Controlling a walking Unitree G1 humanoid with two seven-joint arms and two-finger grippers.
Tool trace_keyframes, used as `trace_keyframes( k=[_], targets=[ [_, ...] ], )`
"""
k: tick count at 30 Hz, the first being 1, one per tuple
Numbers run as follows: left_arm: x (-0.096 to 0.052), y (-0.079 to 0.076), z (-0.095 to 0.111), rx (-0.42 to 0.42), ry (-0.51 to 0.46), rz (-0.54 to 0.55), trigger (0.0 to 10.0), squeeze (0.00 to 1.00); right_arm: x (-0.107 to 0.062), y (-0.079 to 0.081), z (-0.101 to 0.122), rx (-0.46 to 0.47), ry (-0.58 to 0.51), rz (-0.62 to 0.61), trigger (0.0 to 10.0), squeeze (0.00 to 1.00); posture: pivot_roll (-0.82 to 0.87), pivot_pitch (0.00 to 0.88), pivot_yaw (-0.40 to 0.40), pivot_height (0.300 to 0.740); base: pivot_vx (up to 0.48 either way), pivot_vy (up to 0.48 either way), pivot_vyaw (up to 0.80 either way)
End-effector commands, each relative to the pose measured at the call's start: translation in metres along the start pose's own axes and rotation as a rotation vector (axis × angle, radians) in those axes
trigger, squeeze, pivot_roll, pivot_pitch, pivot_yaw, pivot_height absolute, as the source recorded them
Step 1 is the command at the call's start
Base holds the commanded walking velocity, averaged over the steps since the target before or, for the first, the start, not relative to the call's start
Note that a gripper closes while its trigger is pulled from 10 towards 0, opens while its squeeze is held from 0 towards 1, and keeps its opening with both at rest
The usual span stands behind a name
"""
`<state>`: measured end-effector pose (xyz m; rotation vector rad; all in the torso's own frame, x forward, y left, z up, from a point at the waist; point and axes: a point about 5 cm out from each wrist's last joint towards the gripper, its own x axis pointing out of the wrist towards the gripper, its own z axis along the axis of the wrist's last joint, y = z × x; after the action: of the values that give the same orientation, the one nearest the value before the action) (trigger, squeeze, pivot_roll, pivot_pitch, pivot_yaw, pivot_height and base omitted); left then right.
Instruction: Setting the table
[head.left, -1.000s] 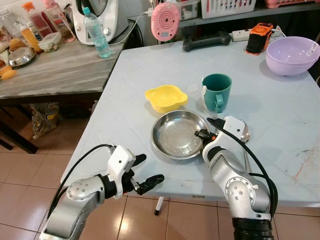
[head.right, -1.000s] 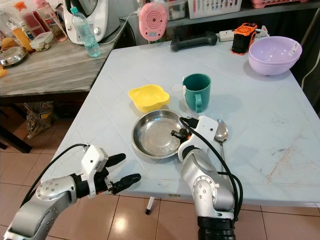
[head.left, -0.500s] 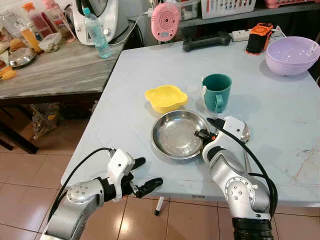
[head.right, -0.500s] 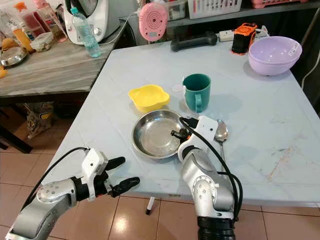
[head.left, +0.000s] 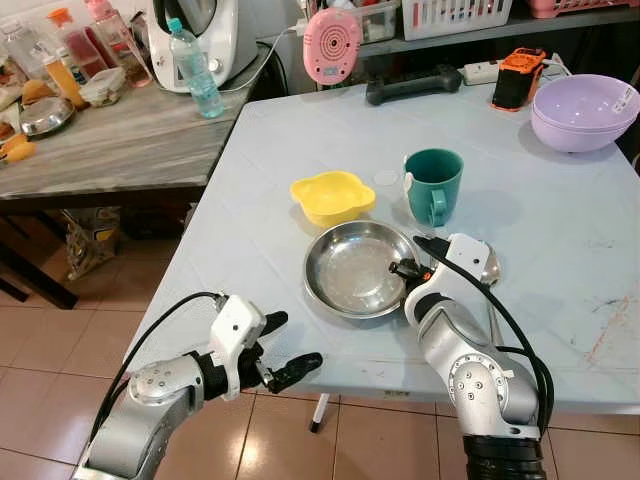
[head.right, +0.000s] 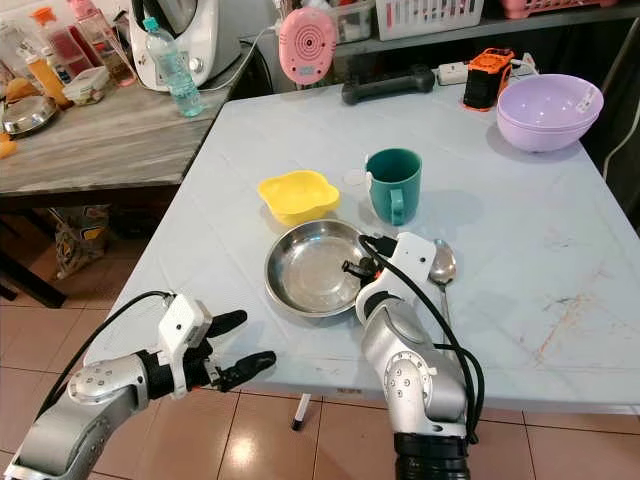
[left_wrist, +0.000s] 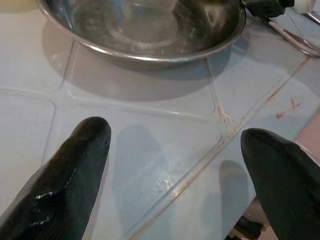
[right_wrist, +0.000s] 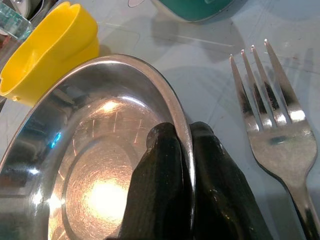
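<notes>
A round steel plate (head.left: 352, 268) lies on the pale blue table (head.left: 560, 240) near its front edge. My right gripper (head.left: 405, 268) is shut on the plate's right rim, one finger inside and one outside, as the right wrist view (right_wrist: 184, 134) shows. Beside it on the right lie a fork (right_wrist: 272, 107) and a spoon (head.left: 487, 262). Behind the plate stand a yellow bowl (head.left: 332, 196) and a green mug (head.left: 433, 183). My left gripper (head.left: 290, 345) is open and holds nothing, low at the table's front edge, left of the plate (left_wrist: 150, 30).
Purple bowls (head.left: 585, 108), an orange device (head.left: 518, 75), a black bar (head.left: 412, 82) and a pink round device (head.left: 331, 42) sit along the table's far side. To the left is a wooden side table (head.left: 110, 140) with a water bottle (head.left: 195, 70) and jars.
My left gripper has hardly moved, still open. The right gripper and the plate have not moved.
</notes>
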<state>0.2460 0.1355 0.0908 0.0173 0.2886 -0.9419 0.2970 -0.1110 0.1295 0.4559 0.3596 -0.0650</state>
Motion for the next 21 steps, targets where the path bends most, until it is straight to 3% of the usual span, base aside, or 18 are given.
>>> trace_keyframes(
  k=[1, 11, 21],
  targets=[
    [-0.003, 0.003, 0.003, 0.008, -0.002, 0.017, 10.0, 0.00, -0.002, 0.002, -0.038, 0.029, 0.146, -0.027, 10.0, 0.00, -0.10, 0.079, 0.218, 0.740, 0.000, 0.000, 0.00],
    [0.002, 0.005, 0.001, 0.005, -0.019, 0.026, 10.0, 0.00, 0.000, -0.002, -0.040, -0.001, 0.138, -0.019, 10.0, 0.00, -0.09, 0.020, 0.199, 0.740, 0.000, 0.000, 0.00],
    [0.014, 0.004, 0.009, -0.002, -0.090, 0.082, 10.0, 0.00, 0.004, -0.006, -0.024, -0.143, 0.058, 0.014, 10.0, 0.00, -0.10, 0.000, 0.155, 0.740, 0.000, 0.000, 0.00]
  ],
)
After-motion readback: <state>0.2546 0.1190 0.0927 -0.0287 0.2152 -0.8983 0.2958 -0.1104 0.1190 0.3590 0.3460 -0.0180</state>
